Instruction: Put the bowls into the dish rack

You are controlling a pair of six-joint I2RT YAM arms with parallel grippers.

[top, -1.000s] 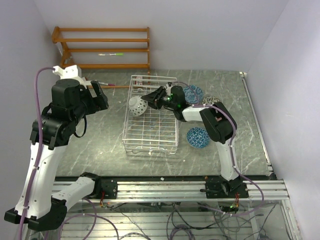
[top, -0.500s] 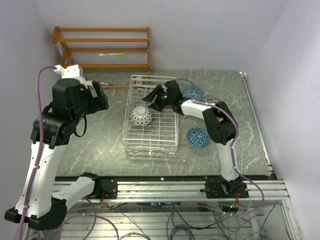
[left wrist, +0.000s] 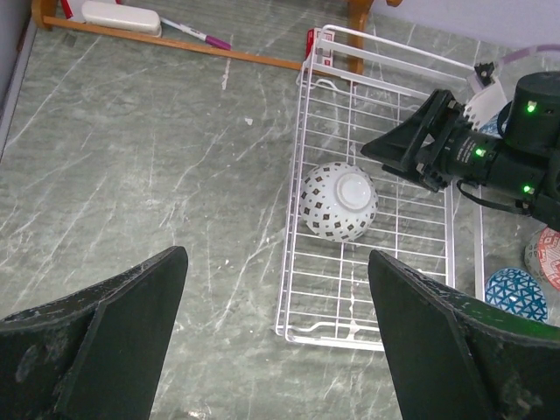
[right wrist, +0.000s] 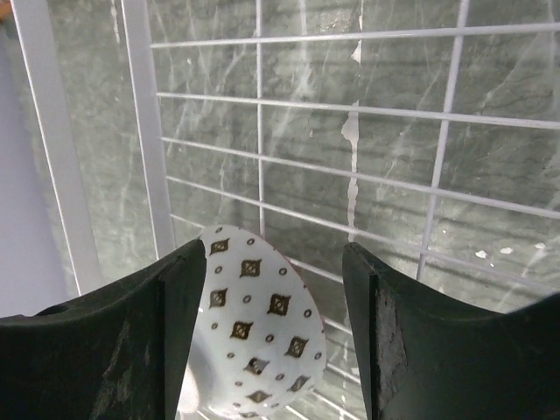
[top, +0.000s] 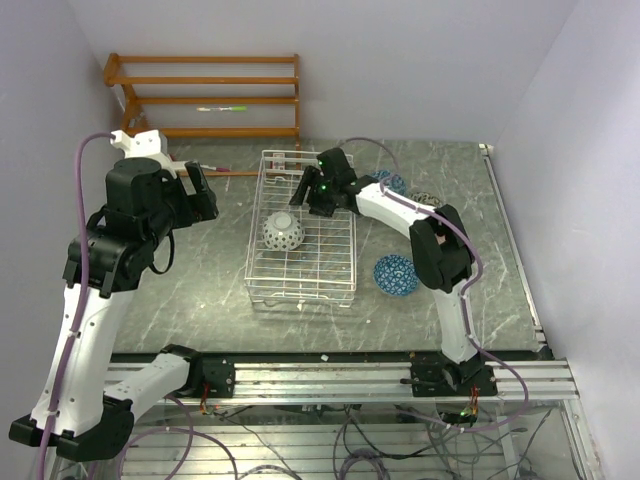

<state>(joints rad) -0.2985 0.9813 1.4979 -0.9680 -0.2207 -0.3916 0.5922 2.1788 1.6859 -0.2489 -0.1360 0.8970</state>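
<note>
The white wire dish rack (top: 300,285) lies mid-table. One bowl (top: 284,231) with a pale dotted outside lies upside down inside it, foot ring up; it also shows in the left wrist view (left wrist: 339,201). My right gripper (top: 305,192) is open and empty above the rack's far half; in its wrist view (right wrist: 273,324) the bowl (right wrist: 254,332) lies beyond the spread fingers, untouched. A blue bowl (top: 396,274) sits on the table right of the rack. Two more bowls (top: 392,181) (top: 425,198) sit behind the right arm. My left gripper (top: 203,192) is open, high, left of the rack.
The orange slatted shelf (top: 205,95) stands against the back wall, with a pen (left wrist: 199,35) and a white block (left wrist: 121,15) by its base. A red bowl (left wrist: 547,254) and the blue bowl (left wrist: 516,293) lie right of the rack (left wrist: 293,236).
My right gripper let go of the pale bowl, which dropped upside down onto the rack floor. The gripper then drew back toward the rack's right side. The left arm stayed put.
</note>
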